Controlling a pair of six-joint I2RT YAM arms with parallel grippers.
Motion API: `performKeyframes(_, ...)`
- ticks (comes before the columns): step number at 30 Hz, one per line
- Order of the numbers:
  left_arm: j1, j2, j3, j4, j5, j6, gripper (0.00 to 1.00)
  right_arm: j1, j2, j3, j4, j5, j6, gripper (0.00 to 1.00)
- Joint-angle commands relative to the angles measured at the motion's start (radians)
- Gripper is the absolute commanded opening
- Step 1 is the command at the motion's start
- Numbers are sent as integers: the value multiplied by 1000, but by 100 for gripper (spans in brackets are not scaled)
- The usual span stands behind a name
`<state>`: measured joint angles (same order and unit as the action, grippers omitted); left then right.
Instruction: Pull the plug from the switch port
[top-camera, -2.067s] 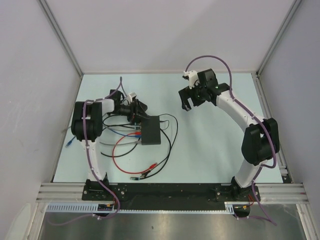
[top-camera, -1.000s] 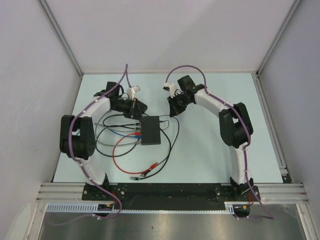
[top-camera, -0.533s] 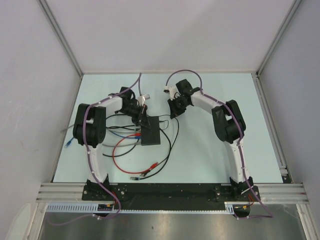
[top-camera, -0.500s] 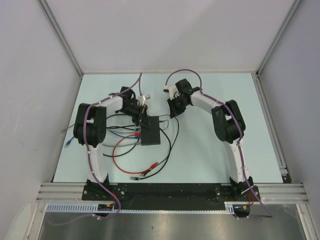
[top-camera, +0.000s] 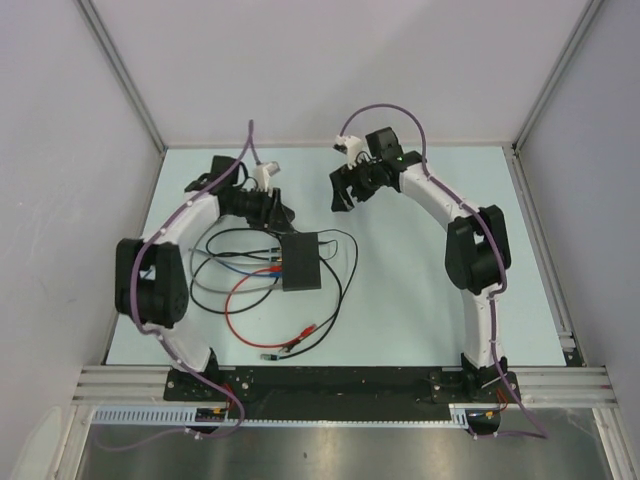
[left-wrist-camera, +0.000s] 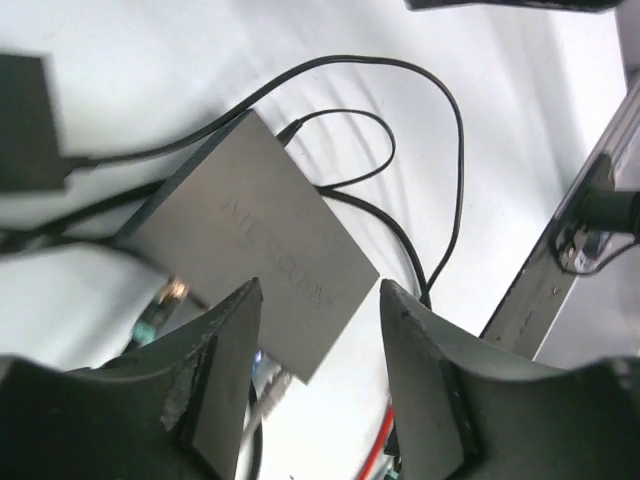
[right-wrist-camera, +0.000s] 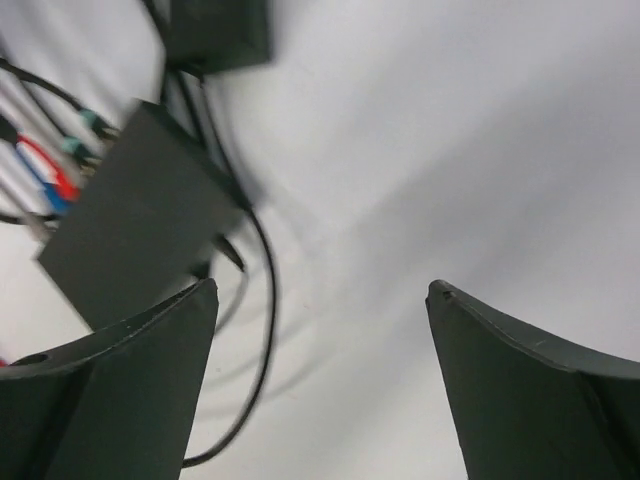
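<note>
The switch is a flat black box lying mid-table, also in the left wrist view as switch and in the right wrist view as switch. Coloured plugs with black, blue and red cables sit at its left edge; in the wrist views they show as plugs and plugs. My left gripper hovers just behind the switch's far-left corner, open and empty. My right gripper hangs behind and right of the switch, open wide with nothing between its fingers.
A small black adapter block on a thin cable lies beyond the switch. Loops of black cable and red cable spread around it, ending in clips near the front. Grey walls enclose the table.
Both grippers were shut close to the switch; now both are open and have drawn back toward the rear of the table. The switch has not moved.
</note>
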<state>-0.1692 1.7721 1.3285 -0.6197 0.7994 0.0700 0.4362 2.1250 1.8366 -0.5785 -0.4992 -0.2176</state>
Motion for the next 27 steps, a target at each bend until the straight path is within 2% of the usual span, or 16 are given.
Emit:
performKeyframes(1, 83, -152, -116, 52, -52, -53, 58, 74, -11, 81, -33, -148, -32, 86)
performKeyframes(3, 112, -168, -152, 58, -92, -59, 59, 90, 39, 105, -38, -168, -52, 83)
performKeyframes(6, 138, -145, -152, 46, -95, -58, 60, 101, 123, 160, -43, -242, -66, 59)
performKeyframes(8, 148, -123, -146, 44, -88, -64, 60, 110, 164, 205, -64, -315, -84, 39)
performKeyframes(10, 148, -115, -149, 70, -83, -64, 61, 125, 202, 226, -90, -354, -121, 13)
performKeyframes(13, 148, -79, -138, 78, -78, -104, 64, 165, 236, 239, -112, -386, -157, 2)
performKeyframes(19, 151, -22, -75, 72, -112, -104, 67, 164, 263, 130, -34, -312, -63, 0)
performKeyframes(23, 152, -3, -19, 49, -117, -101, 67, 183, 293, 75, -57, -266, -114, 0)
performKeyframes(27, 152, -10, -28, 61, -106, -102, 67, 190, 273, 92, -44, -260, -100, 0)
